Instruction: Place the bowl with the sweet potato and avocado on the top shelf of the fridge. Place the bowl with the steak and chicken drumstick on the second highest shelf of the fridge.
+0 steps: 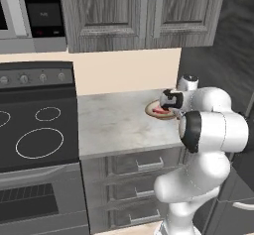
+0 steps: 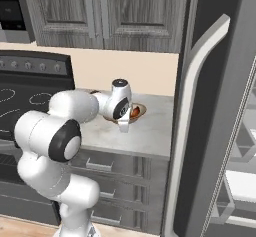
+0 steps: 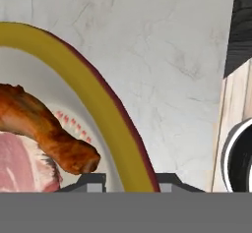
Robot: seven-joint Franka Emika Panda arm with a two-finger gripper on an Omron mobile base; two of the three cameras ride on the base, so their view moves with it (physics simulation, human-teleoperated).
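Note:
A bowl with a yellow rim (image 3: pixel 98 94) sits on the grey counter near the fridge; it also shows as the bowl (image 1: pixel 158 112) and bowl (image 2: pixel 138 112) in the base views. Inside lie a browned chicken drumstick (image 3: pixel 44 129) and a pink steak (image 3: pixel 19 163). My gripper (image 3: pixel 131 183) points down at the bowl's near-right edge, one finger inside and one outside, open around the rim. From the base cameras the gripper (image 1: pixel 166 111) (image 2: pixel 125 125) hangs just over that edge. The bowl with sweet potato and avocado is out of view.
The open fridge door (image 2: pixel 210 106) stands tall right of the counter (image 1: pixel 114 125), with the fridge shelves (image 2: pixel 245 141) beyond it. A black stove (image 1: pixel 34 130) borders the counter on the left. Grey wall cabinets (image 1: pixel 144 11) hang overhead.

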